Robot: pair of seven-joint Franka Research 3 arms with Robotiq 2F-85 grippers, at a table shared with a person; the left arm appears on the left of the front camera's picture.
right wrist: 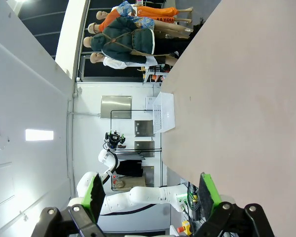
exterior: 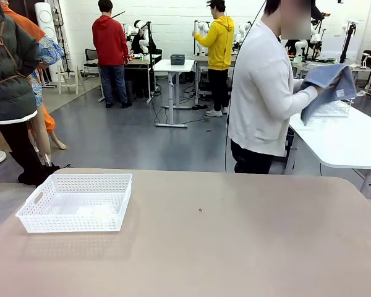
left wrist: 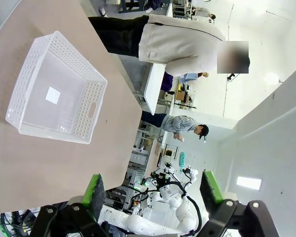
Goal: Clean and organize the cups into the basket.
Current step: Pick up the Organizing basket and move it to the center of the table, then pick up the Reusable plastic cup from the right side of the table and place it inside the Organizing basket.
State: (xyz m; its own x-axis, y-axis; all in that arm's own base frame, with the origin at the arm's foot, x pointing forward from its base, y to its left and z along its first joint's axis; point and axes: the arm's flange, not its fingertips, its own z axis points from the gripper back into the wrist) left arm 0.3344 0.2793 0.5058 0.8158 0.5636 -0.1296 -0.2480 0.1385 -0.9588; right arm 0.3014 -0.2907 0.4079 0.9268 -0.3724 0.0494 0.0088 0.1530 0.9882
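The white mesh basket (exterior: pixel 76 202) sits on the tan table at the left, with nothing inside it; it also shows in the left wrist view, basket (left wrist: pixel 54 94), and far off in the right wrist view, basket (right wrist: pixel 165 112). The cups are out of view. My left gripper (left wrist: pixel 151 193) is open, held above the table well away from the basket, with nothing between its green pads. My right gripper (right wrist: pixel 151 193) is open too and holds nothing. A person (exterior: pixel 266 93) stands at the far side, turned away, with a blue-grey cloth (exterior: pixel 326 86) in the hands.
The tan table (exterior: pixel 235 247) spreads wide and bare to the right of the basket. A white table (exterior: pixel 346 139) stands behind at the right, with a wire basket on it. Other people stand farther back in the room.
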